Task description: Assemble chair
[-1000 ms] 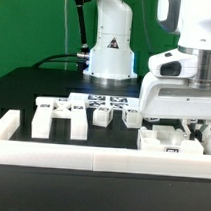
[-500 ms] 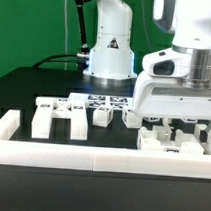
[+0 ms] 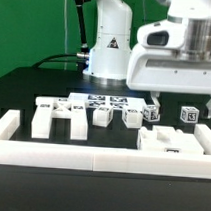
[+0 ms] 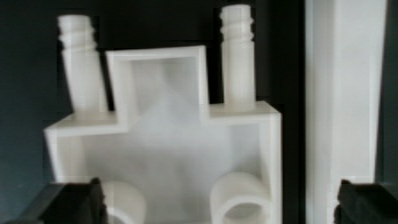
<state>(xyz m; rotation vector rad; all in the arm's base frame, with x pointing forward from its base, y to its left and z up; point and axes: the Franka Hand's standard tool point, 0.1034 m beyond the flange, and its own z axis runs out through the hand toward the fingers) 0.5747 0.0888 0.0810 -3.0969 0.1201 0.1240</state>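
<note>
- At the exterior view's right, the gripper (image 3: 184, 101) hangs clear above the table (image 3: 19, 99) — a second ago it sat low over the slab (image 3: 172, 143), with its fingers down around it.
- The jaws now stand wide apart and hold nothing. In the wrist view the dark fingertips (image 4: 71, 203) show on either side of the slab's broad end.
- With the gripper up, two small tagged blocks (image 3: 191, 115) behind the slab have come into sight.
- The slab has stayed where it was, lying flat in the near corner just beside the border rail (image 3: 91, 155).
- Its two ribbed pegs (image 4: 235, 50) stick out of the narrower end, side by side. The long axis runs from the broad end to the pegs, parallel to the stretch of rail next to it.
- The frame piece (image 3: 58, 119) and the marker board (image 3: 104, 100) are unchanged, towards the exterior view's left.
</note>
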